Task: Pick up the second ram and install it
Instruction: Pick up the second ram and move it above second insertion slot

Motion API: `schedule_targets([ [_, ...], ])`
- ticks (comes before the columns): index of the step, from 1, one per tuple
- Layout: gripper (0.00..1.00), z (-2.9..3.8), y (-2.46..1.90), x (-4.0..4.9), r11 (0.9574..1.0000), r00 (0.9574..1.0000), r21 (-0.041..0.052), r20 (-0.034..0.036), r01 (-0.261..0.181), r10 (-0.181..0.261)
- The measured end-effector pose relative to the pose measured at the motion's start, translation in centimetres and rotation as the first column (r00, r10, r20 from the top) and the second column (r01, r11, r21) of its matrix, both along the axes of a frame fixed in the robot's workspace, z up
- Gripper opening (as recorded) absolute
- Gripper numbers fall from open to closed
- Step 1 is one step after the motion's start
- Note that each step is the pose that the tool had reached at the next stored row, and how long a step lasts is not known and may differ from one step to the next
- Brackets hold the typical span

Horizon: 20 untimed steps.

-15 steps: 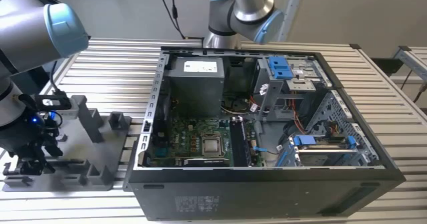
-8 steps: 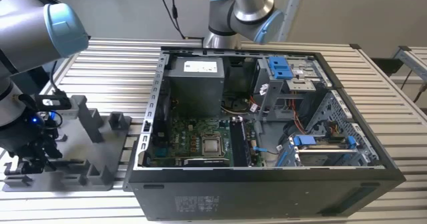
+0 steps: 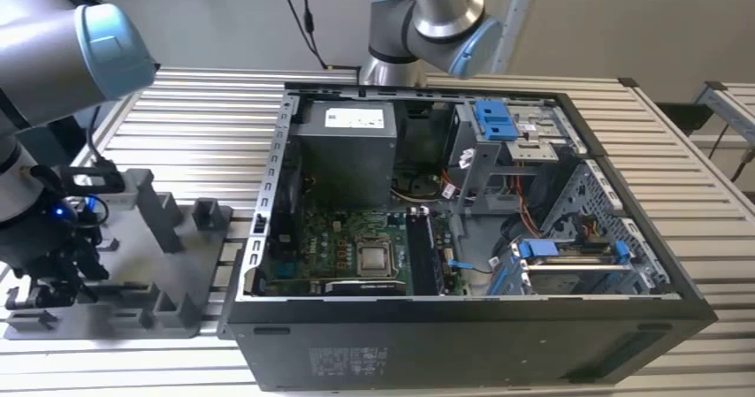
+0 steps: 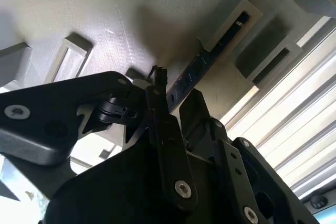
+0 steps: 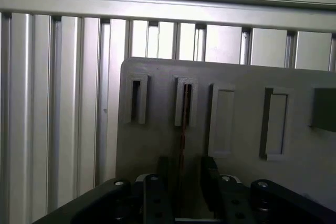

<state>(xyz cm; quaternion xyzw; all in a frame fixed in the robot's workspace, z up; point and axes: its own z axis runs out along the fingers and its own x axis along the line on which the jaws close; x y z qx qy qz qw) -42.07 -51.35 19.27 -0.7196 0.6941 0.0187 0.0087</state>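
The second ram (image 5: 184,114) is a thin dark board standing on edge in a slot of the grey holder (image 5: 241,156). In the second wrist view the second ram (image 4: 220,43) runs as a long dark strip out of its slot in the holder (image 4: 105,14). My gripper (image 5: 184,163) is low over the holder and partly open. One finger stands on each side of the board's near end, with a small gap to each. In the second wrist view my gripper (image 4: 173,95) straddles that same end. In the exterior view my gripper (image 3: 53,282) hangs over the holder (image 3: 154,317) at the exterior view's left.
The open computer case (image 3: 472,326) lies in the middle of the slatted metal table (image 3: 201,114), with its motherboard (image 3: 354,255) exposed. A second arm (image 3: 419,26) stands behind the case. Upright grey blocks (image 3: 159,211) rise from the holder between my gripper and the case.
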Motion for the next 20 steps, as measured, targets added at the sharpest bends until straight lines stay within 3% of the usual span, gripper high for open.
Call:
schedule_targets([
  [5,0.38,0.01,0.00,-0.63,1.0000,1.0000,-0.0001,0.0008,0.000,0.000],
  [10,0.38,0.01,-0.01,-0.63,1.0000,1.0000,-0.0001,0.0011,0.000,0.000],
  [12,0.29,0.01,-0.01,-0.63,1.0000,1.0000,-0.0001,0.0011,0.000,0.000],
  [18,0.27,0.01,-0.01,-0.63,1.0000,1.0000,-0.0001,0.0013,0.000,0.000],
  [19,0.20,0.00,-0.01,-0.63,1.0000,1.0000,-0.0001,0.0014,0.000,0.000],
  [20,0.20,0.01,0.00,-0.63,1.0000,1.0000,0.0000,0.0014,0.000,0.000],
])
